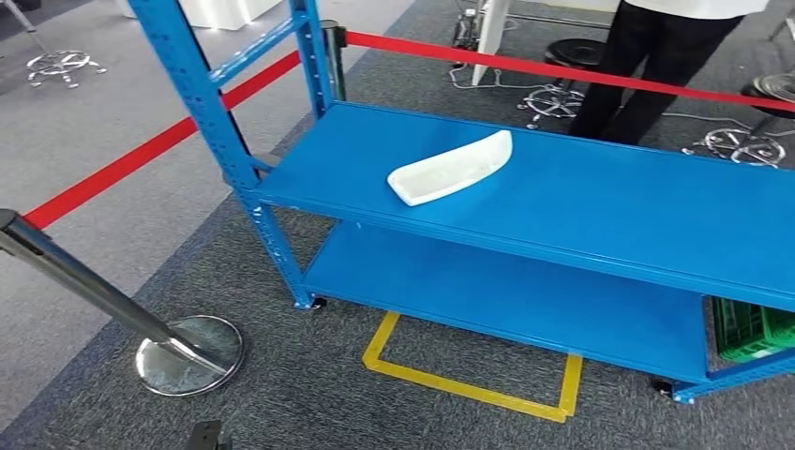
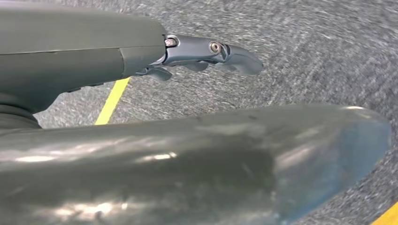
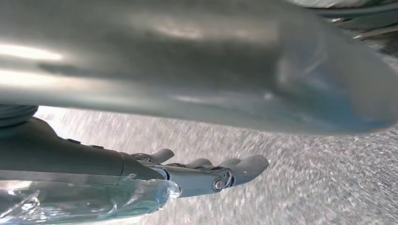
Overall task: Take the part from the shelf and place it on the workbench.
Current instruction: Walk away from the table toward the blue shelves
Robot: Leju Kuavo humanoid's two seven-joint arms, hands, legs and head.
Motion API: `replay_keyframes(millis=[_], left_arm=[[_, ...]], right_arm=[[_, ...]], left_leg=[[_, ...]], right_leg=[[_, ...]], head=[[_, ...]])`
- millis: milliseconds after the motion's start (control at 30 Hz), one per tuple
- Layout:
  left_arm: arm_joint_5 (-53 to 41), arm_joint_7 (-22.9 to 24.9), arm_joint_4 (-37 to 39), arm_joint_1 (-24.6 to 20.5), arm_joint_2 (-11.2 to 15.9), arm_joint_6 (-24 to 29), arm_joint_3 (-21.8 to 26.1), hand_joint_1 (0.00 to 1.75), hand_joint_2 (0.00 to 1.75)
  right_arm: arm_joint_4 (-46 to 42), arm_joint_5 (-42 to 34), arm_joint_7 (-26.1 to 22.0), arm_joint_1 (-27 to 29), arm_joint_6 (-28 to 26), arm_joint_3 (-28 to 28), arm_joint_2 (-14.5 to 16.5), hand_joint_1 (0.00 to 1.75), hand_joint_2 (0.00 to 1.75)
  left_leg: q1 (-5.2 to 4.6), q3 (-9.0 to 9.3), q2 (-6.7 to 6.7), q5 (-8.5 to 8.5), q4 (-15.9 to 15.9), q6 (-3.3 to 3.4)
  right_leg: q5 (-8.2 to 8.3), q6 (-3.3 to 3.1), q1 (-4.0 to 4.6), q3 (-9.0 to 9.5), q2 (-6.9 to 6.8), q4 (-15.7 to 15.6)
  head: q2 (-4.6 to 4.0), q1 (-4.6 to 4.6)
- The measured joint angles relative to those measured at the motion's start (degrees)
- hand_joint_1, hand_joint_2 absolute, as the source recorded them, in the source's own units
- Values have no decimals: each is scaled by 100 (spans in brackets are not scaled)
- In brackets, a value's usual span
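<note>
**Lying on the upper shelf, the white part waits untouched**

Resting on the blue steel shelf rack [image 1: 600, 202], the white curved part [image 1: 452, 169] sits on the upper board, near its front edge and toward the rack's left end, a long shallow trough-like piece lying at a slant. Nothing touches it. A lower board runs beneath it, and a green crate [image 1: 755, 328] stands at that board's right end, partly cut off by the picture's edge.

On the grey carpet in front of the rack, yellow tape [image 1: 469, 384] marks out a rectangle. A red barrier belt [image 1: 141, 155] runs from a chrome stanchion [image 1: 187, 354] at the left, past the rack's upright, and on behind the shelf. Behind the belt a person in dark trousers [image 1: 647, 70] stands beside chair bases and cables.

The left hand [image 2: 206, 51] hangs over the carpet, its dark fingers [image 2: 241, 58] stretched out and holding nothing. The right hand [image 3: 206, 173] likewise hangs above the carpet with fingers [image 3: 251, 164] extended and apart from the thumb, nothing between them.
</note>
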Motion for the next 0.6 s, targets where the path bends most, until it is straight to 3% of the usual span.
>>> replay_keyframes(millis=[67,100,167,233,267,300,333,367,433,500,600], left_arm=[[-4,19,0,-12,-3,-9,-2,0,0],[-7,12,0,-18,-5,-29,-4,0,0],[-26,-57,0,-21,-10,-98,-14,0,0],[-44,-126,0,-9,-10,-150,-25,0,0],[-49,-138,0,1,-9,-160,-30,0,0],[-63,-144,0,9,-5,-163,-33,0,0],[-101,-144,0,15,-2,-161,-39,0,44],[-154,-141,0,15,2,-157,-56,0,87],[-252,-87,0,-4,4,-149,-115,0,175],[-231,27,0,-35,-6,-165,-156,0,175],[-142,198,0,-40,-35,-234,-157,0,175]], right_arm=[[0,-313,-16,-53,143,-237,34,0,0],[-1,-432,-34,-66,208,-373,60,0,0],[-13,-506,-98,-82,305,-597,107,0,0],[-57,-471,-159,-96,385,-735,149,0,0],[-87,-456,-175,-100,421,-789,169,0,0],[-117,-445,-184,-97,450,-842,187,0,0],[-143,-430,-185,-88,479,-884,198,0,0],[-165,-427,-175,-76,525,-917,210,0,0],[-192,-577,-77,-76,765,-1003,225,0,0],[-197,-1080,79,-132,1227,-1231,233,0,0],[-194,-1911,178,-231,1896,-1817,262,0,131]], left_leg=[[1,32,112,-16,-17,-63],[11,38,76,-53,3,-101],[33,-88,-206,-301,329,-170],[45,-433,-499,-680,1066,-201],[46,-608,-549,-791,1401,-206],[47,-716,-570,-789,1576,-204],[48,-729,-581,-667,1538,-198],[50,-641,-587,-455,1288,-190],[64,-330,-628,-41,522,-173],[79,-159,-691,110,62,-130],[74,-159,-719,119,0,-89]], right_leg=[[12,-69,7,-31,142,-17],[25,-104,-3,-33,211,-29],[62,-173,-40,-12,360,-56],[82,-208,-52,-37,521,-56],[86,-214,-52,-45,616,-55],[88,-216,-52,-49,701,-55],[89,-215,-52,-45,779,-54],[88,-210,-55,-35,840,-54],[78,-172,-46,-24,926,-40],[66,-124,-21,-46,966,-24],[42,-246,-6,-84,956,-30]], head=[[0,-7],[0,-9],[0,-30],[0,-56],[0,-60],[0,-64],[0,-66],[0,-67],[0,-78],[0,-81],[0,-72]])
